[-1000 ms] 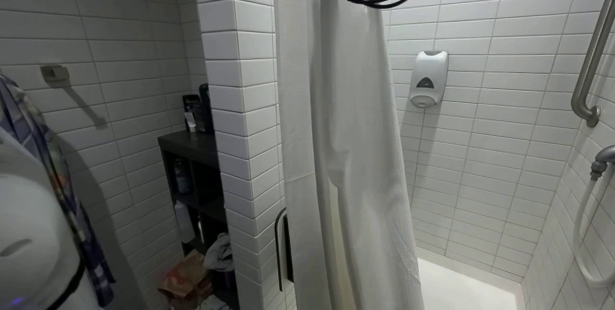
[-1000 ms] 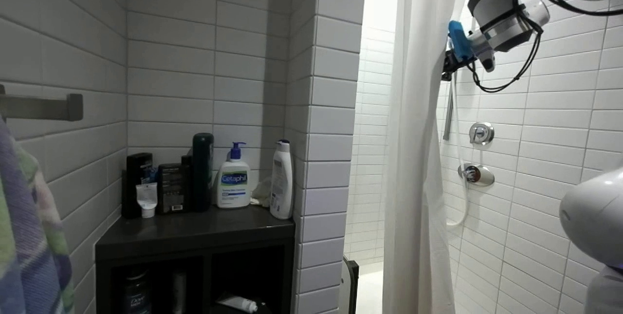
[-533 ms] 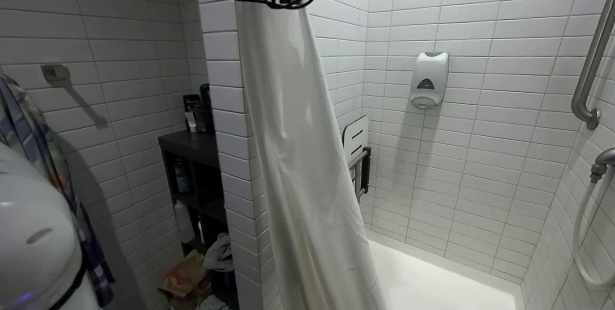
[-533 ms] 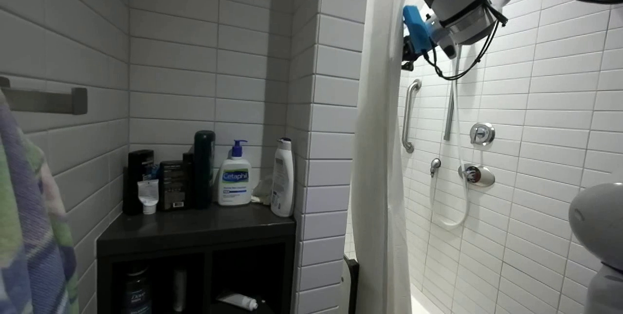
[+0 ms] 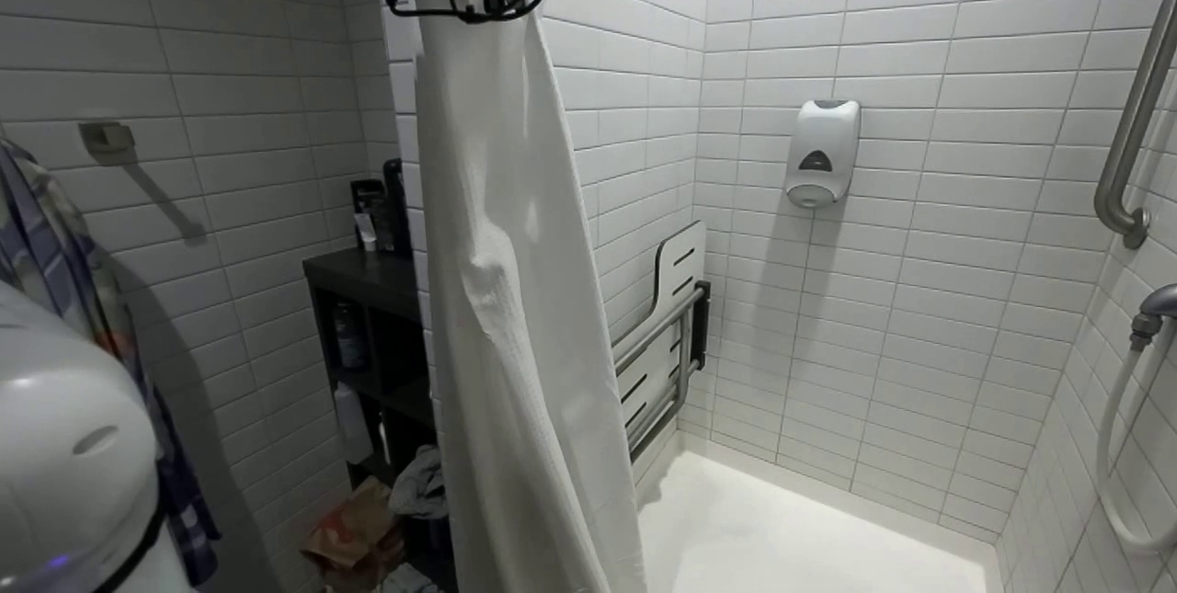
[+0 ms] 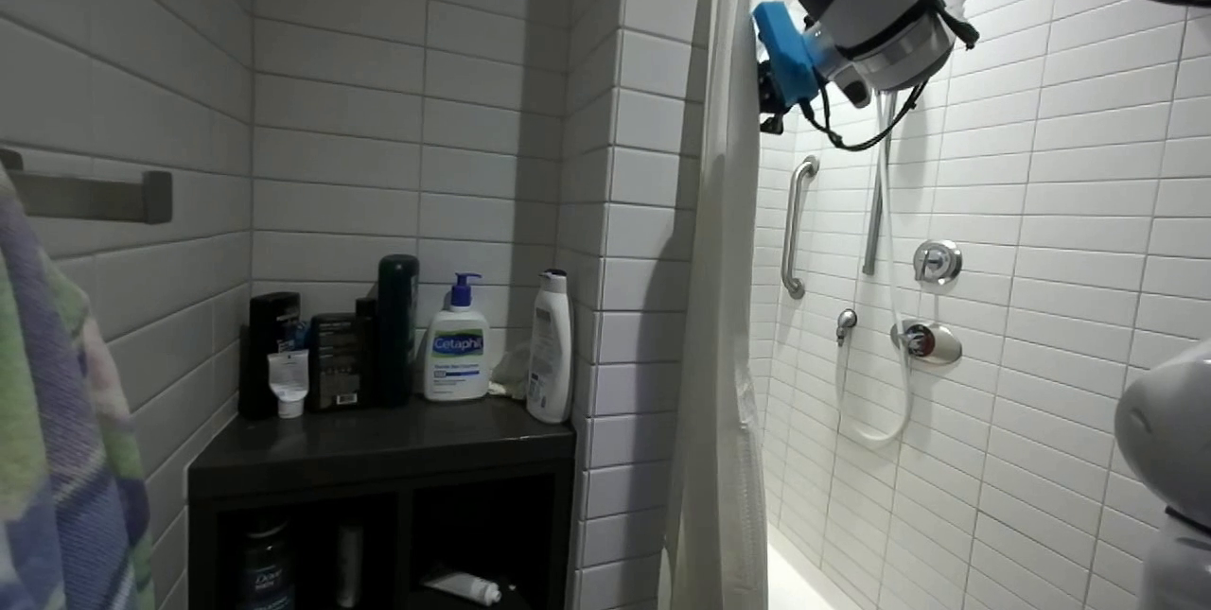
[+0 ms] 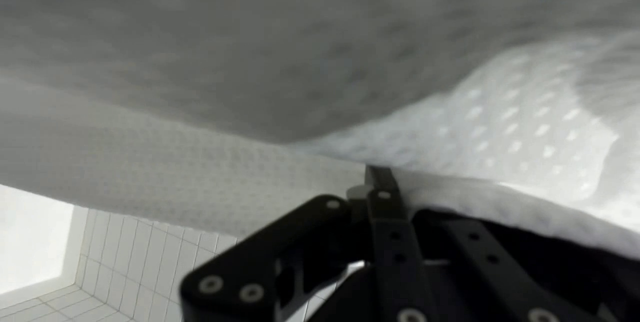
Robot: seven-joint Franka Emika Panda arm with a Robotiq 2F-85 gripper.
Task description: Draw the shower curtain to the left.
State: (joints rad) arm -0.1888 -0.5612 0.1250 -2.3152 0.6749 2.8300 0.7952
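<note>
The gripper is clenched on a fold of the shower curtain, high up, cloth lapping over its metal. From there the near edge slants down, and past it the white floor opens out to the tiled walls, a slotted seat upright against one. Opposite, in both exterior views, the pillar crowds the curtain, a dark shelf beside it.
</note>
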